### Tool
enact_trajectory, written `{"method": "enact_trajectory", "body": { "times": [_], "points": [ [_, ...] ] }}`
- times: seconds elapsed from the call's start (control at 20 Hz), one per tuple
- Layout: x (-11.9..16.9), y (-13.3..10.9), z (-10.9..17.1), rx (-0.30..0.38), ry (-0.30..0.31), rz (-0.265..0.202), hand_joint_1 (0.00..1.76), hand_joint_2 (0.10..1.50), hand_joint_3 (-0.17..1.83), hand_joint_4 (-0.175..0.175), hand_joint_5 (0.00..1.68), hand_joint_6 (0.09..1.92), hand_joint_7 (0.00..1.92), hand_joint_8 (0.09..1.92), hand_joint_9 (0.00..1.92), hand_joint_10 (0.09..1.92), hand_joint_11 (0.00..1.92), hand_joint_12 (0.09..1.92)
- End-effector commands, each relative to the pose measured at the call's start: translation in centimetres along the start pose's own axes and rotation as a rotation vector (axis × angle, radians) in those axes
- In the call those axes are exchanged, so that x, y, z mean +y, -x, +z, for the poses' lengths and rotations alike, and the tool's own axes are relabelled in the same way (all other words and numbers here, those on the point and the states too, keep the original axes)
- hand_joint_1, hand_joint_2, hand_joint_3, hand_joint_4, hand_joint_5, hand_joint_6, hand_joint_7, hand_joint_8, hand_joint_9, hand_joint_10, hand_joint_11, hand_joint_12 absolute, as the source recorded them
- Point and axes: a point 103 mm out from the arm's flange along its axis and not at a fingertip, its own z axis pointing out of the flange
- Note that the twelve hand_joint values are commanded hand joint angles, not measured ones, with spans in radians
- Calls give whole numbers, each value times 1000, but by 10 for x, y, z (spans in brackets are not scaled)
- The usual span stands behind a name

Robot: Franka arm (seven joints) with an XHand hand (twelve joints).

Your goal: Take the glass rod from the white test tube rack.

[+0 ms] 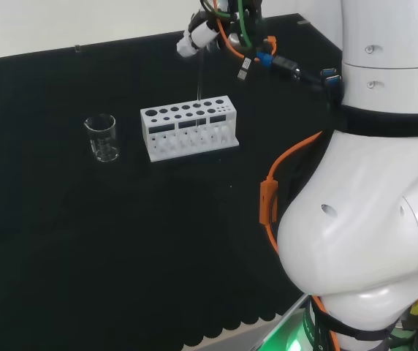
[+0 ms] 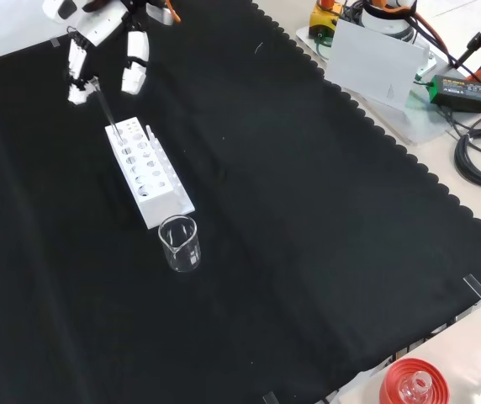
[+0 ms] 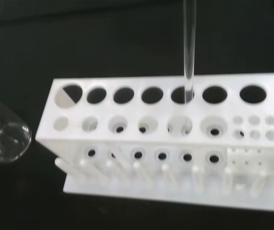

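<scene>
The hand (image 2: 97, 42) hangs above the far end of the white rack (image 2: 148, 181) in the front view, with its fingers (image 2: 134, 71) pointing down and open around the top of the glass rod (image 2: 106, 105). The rod is thin and clear, and it slopes down from the fingers to the rack's top plate. In the wrist view the rod (image 3: 189, 48) stands nearly upright, and its lower tip sits at one of the big holes in the back row of the rack (image 3: 165, 143) — whether the tip is still inside the hole or just above it, I cannot tell. In the head view the hand (image 1: 194, 40) sits above and behind the rack (image 1: 188, 130), near the top of the view, and the rod (image 1: 198, 77) shows as a faint line running down toward the holes.

The rack stands on the table (image 2: 308, 210), which is covered with black cloth. It has rows of round holes on top and a line of white pegs along one long side. A clear glass beaker (image 2: 179, 244) stands upright just beside the near end of the rack in the front view — close, but apart from it. In the head view the beaker (image 1: 102, 137) is to the left of the rack.
</scene>
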Motion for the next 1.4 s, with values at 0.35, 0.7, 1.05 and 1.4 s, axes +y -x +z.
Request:
{"method": "enact_trajectory", "body": {
  "times": [0.35, 0.7, 1.05, 1.4],
  "points": [
    [10, 4, 5, -25, 27, -16, 659, 859, 330, -66, 507, 513, 607, 797, 820, 743, 755, 1256],
    [18, -2, 8, -28, 52, -35, 834, 819, 428, -109, 608, 781, 763, 774, 1027, 636, 987, 1153],
    [27, -6, -1, -100, 5, -17, 957, 774, 523, -141, 677, 803, 835, 763, 1111, 583, 1081, 1107],
    [21, 5, 8, -65, 35, -23, 935, 720, 573, -118, 649, 806, 803, 756, 1044, 611, 1047, 1144]
  ]
}}
